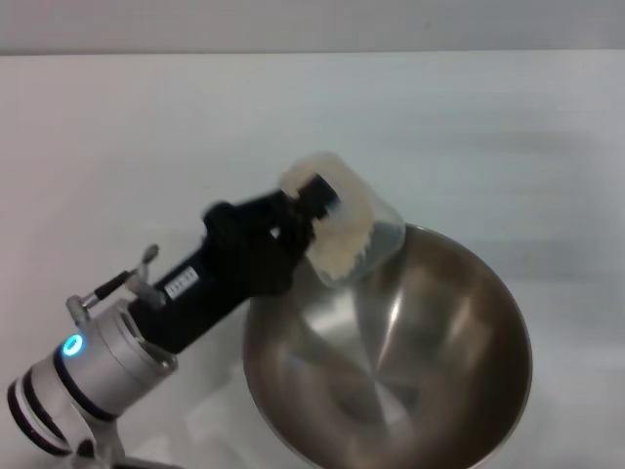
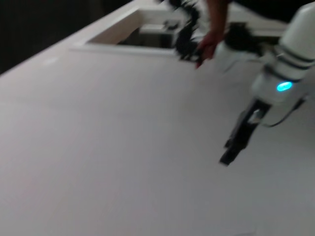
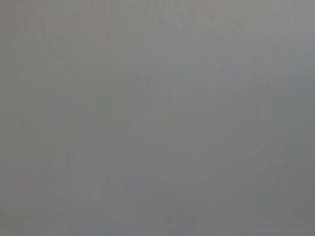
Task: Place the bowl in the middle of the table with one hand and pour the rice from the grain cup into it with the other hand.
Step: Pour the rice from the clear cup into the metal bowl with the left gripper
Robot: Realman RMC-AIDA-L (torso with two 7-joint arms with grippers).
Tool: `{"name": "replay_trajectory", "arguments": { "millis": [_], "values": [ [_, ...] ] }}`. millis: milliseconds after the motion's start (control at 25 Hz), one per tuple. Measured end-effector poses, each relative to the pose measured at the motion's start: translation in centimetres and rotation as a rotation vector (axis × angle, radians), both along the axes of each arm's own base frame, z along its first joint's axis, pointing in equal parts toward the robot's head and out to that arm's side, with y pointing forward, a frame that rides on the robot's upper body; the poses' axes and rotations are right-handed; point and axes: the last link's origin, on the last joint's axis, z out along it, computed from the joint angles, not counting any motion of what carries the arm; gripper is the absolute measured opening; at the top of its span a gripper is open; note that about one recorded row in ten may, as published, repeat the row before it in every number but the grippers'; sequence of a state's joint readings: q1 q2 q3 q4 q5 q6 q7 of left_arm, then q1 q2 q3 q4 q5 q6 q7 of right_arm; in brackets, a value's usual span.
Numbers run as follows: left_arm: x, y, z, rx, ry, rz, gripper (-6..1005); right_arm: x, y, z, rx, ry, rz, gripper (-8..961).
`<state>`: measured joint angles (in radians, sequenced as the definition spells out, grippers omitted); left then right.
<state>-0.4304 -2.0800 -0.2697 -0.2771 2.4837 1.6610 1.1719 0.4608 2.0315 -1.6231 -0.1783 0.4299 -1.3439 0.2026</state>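
left gripper (image 1: 293, 227) clamped on the grain cup (image 1: 342, 217), tipped over the bowl's far-left rim | rice (image 1: 337, 256) crowding the lip, light, spills fast | cup thin, slick; side wall safest | steel bowl (image 1: 391, 357) right of the arm on the table (image 1: 146, 137), stiff, slidable | right gripper seen only in the left wrist view

Left arm reached in from the near left, silver wrist with a lit blue-green ring, black forearm angled up and to the right. Left claw (image 1: 311, 210) was raised and rolled over, its fingers closed around a held cup. Right claw (image 2: 231, 150) showed only in the left wrist view, idle, held up.
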Motion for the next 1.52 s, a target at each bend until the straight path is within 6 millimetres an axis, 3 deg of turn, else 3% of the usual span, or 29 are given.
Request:
{"name": "replay_trajectory", "arguments": {
  "millis": [160, 200, 520, 1520],
  "values": [
    [0.0, -0.2, -0.2, 0.021, 0.039, -0.032, 55, -0.1, 0.0, -0.1, 0.000, -0.018, 0.001, 557],
    [-0.1, -0.8, -0.9, 0.097, 0.153, -0.126, 56, -0.1, 0.0, -0.1, 0.002, -0.031, -0.002, 557],
    [-0.8, -1.4, -1.4, 0.239, 0.303, -0.243, 65, -0.2, -0.3, -0.5, 0.011, -0.070, -0.011, 557],
    [-2.0, -1.5, -1.6, 0.423, 0.479, -0.359, 93, 0.5, -2.3, -0.7, 0.046, -0.065, -0.012, 557]
  ]
}}
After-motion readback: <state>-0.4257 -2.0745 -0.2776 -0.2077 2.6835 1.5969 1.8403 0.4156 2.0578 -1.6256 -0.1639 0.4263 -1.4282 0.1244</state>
